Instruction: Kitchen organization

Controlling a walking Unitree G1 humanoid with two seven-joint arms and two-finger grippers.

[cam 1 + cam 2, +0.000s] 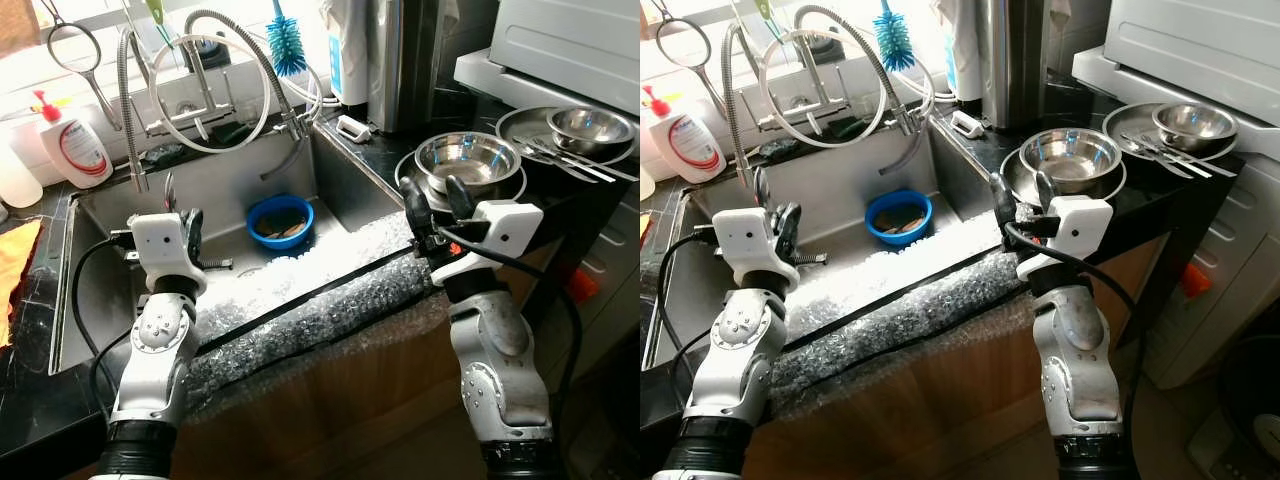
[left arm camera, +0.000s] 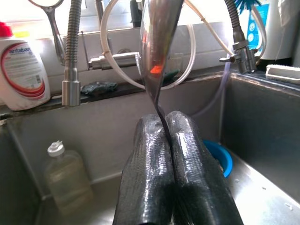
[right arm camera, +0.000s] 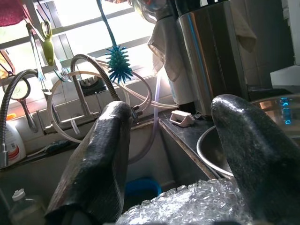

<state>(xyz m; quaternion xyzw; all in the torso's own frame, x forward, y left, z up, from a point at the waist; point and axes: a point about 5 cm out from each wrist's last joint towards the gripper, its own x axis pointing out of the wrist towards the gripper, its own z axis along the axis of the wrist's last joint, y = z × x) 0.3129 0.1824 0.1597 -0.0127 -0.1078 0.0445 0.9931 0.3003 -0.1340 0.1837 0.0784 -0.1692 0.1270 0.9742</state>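
Left gripper (image 2: 164, 126) pinching thin shiny metal spoon (image 2: 157, 42) upright, centre frame over steel sink (image 1: 225, 190). Right gripper (image 3: 171, 140) gaping above bubble wrap (image 1: 330, 310). Wrist view revealing clear bottle (image 2: 68, 176) lower left.

Bright daylight from behind the faucet (image 1: 215, 75) overexposes the background; foreground cabinets sit dim, and close wrist-view fingers blur.

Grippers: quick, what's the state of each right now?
Left gripper: shut on a spoon, over the sink.
Right gripper: open, empty, by the steel bowl.
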